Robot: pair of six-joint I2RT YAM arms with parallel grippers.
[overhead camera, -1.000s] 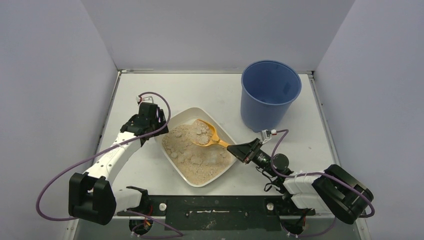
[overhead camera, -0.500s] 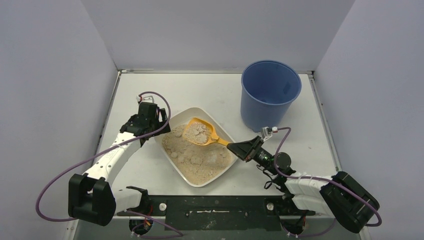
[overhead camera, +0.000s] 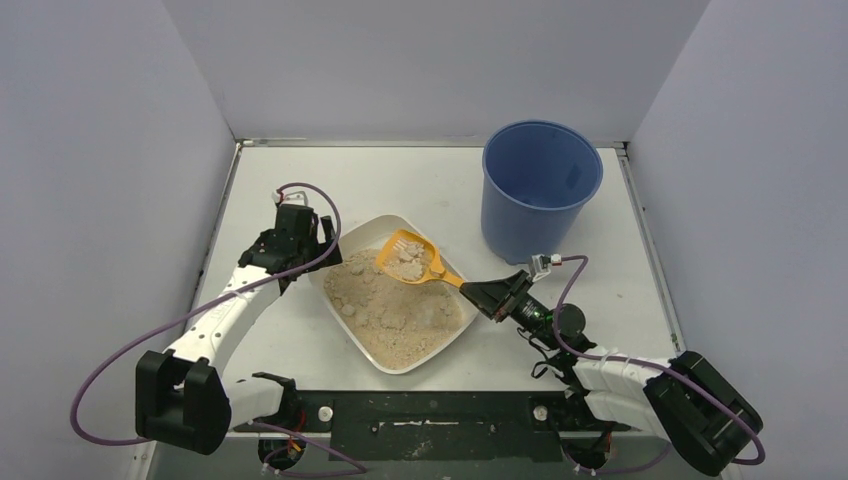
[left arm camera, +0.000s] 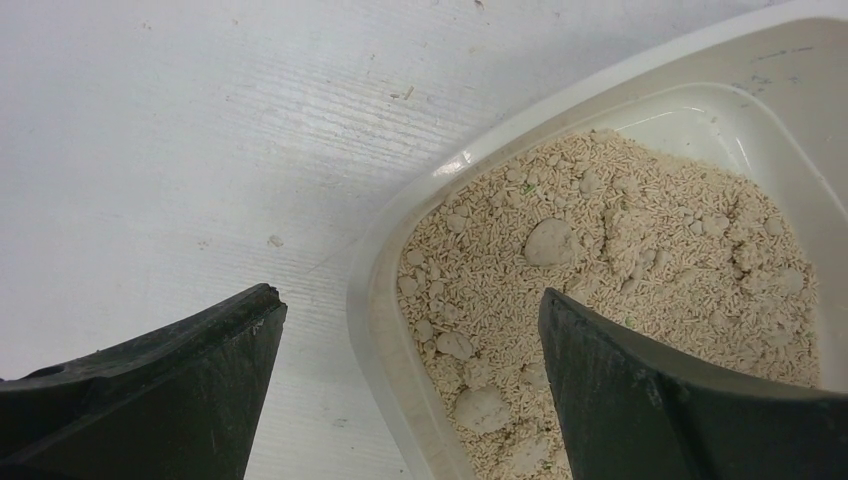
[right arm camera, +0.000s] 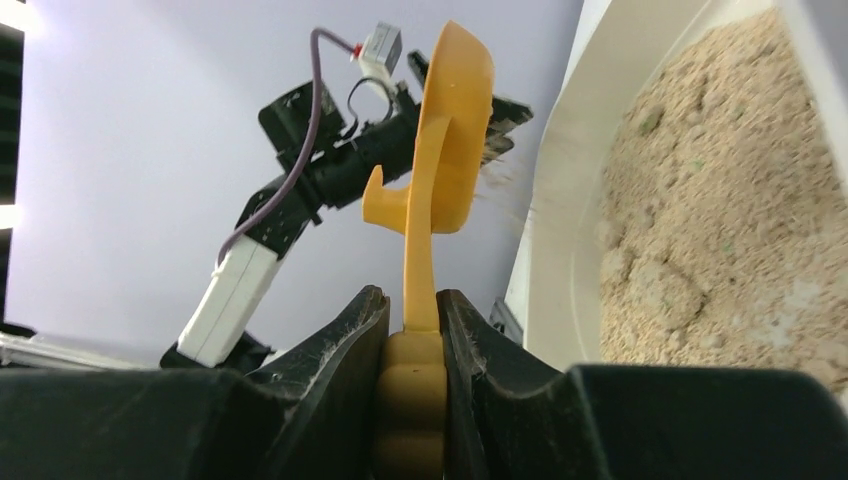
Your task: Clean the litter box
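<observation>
Lifting scoop [overhead camera: 405, 240] out of litter box [overhead camera: 400, 368] just now (clumps [overhead camera: 404, 263] aboard, bucket [overhead camera: 540, 190] next?) | right gripper [overhead camera: 487, 295] clenching it | left gripper [left arm camera: 407, 300] released

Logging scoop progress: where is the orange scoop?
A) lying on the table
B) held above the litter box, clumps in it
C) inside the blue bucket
B: the right tool clamps the scoop by its handle, loaded, over the litter box, short of the bucket.
</observation>
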